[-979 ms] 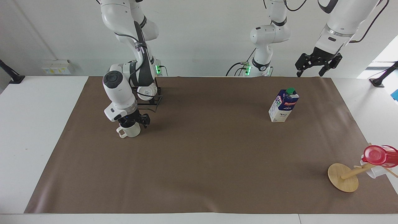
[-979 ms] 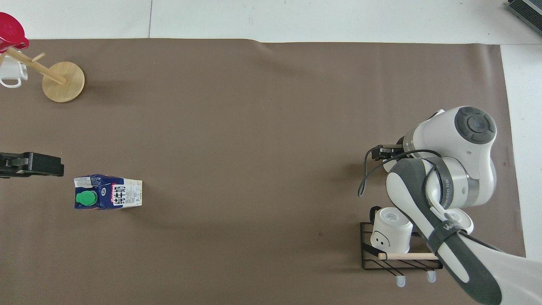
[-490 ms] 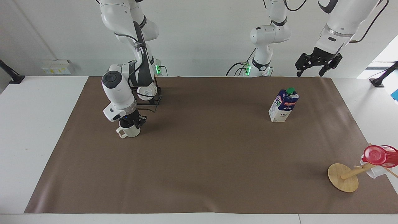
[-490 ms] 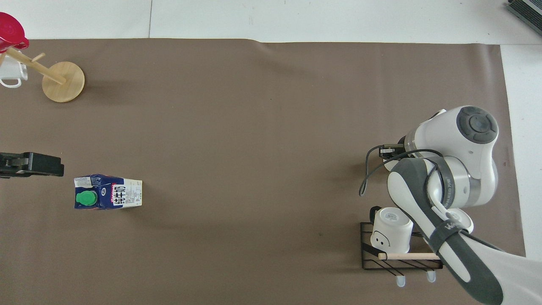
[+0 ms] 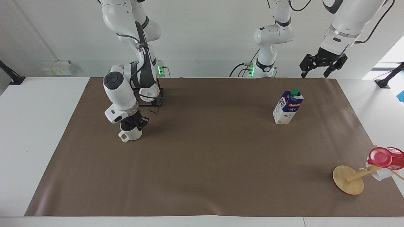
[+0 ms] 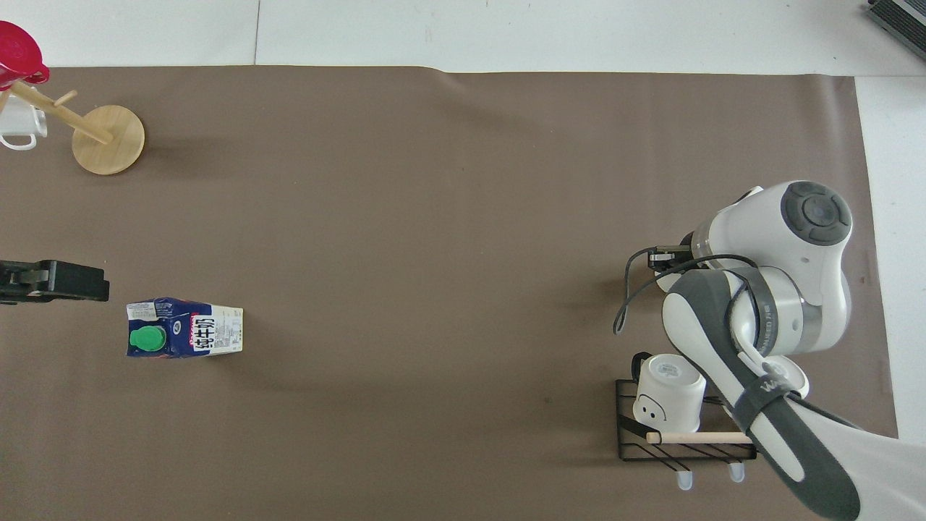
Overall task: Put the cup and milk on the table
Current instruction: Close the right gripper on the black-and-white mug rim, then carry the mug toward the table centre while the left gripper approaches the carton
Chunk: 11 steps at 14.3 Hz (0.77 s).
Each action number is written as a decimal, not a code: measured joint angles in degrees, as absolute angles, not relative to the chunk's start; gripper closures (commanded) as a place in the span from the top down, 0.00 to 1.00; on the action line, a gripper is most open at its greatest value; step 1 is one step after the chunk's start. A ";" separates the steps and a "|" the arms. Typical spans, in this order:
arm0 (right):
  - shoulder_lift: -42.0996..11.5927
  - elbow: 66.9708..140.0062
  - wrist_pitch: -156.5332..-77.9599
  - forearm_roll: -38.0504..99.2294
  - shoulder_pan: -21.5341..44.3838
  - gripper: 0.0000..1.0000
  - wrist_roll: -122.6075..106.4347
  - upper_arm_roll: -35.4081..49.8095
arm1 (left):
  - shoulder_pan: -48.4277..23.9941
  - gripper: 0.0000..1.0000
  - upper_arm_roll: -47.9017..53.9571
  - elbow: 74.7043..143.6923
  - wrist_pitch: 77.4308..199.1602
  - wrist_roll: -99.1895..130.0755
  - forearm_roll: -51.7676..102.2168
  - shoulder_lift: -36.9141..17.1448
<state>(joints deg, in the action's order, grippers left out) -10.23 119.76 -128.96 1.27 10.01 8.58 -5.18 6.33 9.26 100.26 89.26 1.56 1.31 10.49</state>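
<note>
My right claw clamped on the cup, milk already standing on the worktop

My right claw (image 5: 134,123) grips the rim of the cup (image 5: 131,134) at centre left of the facing view; it sits upright at or just above the brown mat of the worktop (image 5: 205,164), mouth up, long axis vertical, loop handle toward the lower left of that frame – overhead my own arm hides it. The milk (image 5: 288,106) stands upright at centre right, cap on top, long axis vertical, leaning only by the camera's slant. My left claw (image 5: 322,65) waits with fingers apart, empty, in the upper right above the mat's edge. By my reckoning the milk is done – what remains is lifting the cup, setting it down and letting go
</note>
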 measured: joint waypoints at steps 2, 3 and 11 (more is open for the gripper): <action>-10.32 119.14 -129.24 2.09 9.88 0.00 9.78 -5.23 | 6.33 1.00 9.26 100.26 89.25 1.56 1.31 10.49; -10.35 118.35 -129.37 2.22 9.88 0.00 12.02 -5.24 | 6.33 1.00 9.26 100.26 89.25 1.56 1.31 10.49; -10.39 110.21 -126.39 2.22 16.36 0.00 27.95 -4.90 | 6.34 1.00 9.31 100.26 89.23 1.55 1.31 10.49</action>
